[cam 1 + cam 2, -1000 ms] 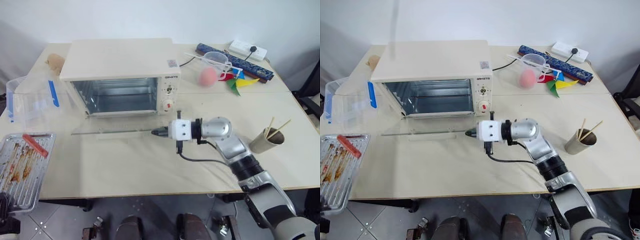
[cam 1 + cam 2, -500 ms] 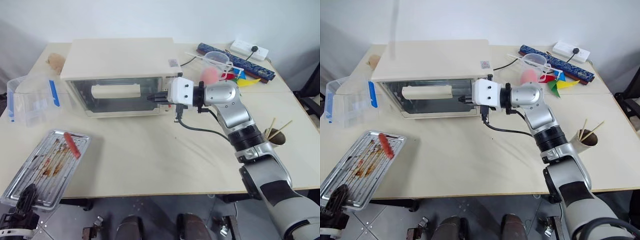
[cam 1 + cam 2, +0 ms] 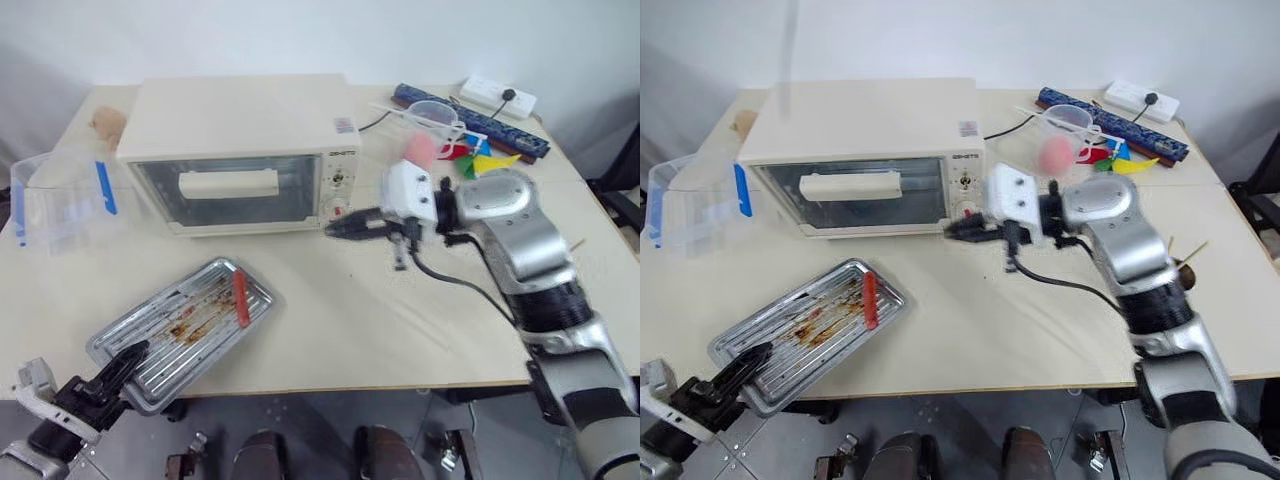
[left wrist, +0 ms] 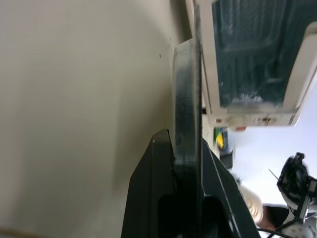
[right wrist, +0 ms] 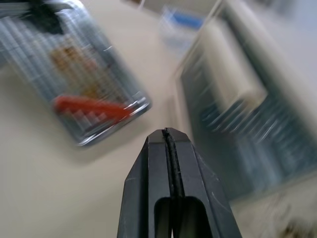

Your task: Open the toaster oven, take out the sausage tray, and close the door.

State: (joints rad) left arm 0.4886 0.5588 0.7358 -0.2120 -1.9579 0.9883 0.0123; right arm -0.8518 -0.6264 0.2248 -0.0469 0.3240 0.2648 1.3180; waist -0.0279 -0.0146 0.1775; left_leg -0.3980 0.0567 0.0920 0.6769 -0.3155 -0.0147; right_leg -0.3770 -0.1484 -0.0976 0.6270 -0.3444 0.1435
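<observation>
Sitting at far left-centre of the table [image 3: 420, 340]: toaster oven [image 3: 235, 150], cream-white, door [image 3: 228, 192] shut flush against the front, bar handle [image 3: 228, 183] across the glass, knob panel at its right end with a red mark. Held just over the table near the front left edge, on the move: sausage tray [image 3: 185, 331], silver, brown grease stains, angled with its far right corner toward the oven, near left corner overhanging the table edge. One red sausage [image 3: 240, 299] resting in the tray's far right part. Clamped on the tray's near left rim: left gripper [image 3: 112, 369], fingers pinching the metal edge, seen edge-on between the fingers in the left wrist view. Hovering just right of the oven's control panel, pointing left at it: right gripper [image 3: 335, 228], fingers [image 5: 171, 163] pressed together with just a hairline slit, nothing between them, not touching the oven as far as can be told.

Left of the oven: clear plastic box [image 3: 62, 205] with blue clasps. Just left of the oven's far left corner: small tan object, too small to identify. Far right of the oven: clear measuring cup [image 3: 432, 122], pink ball [image 3: 417, 151], coloured pinwheel [image 3: 480, 158], dark blue patterned bar [image 3: 470, 122], white power strip [image 3: 497, 98] with a plug in it.
</observation>
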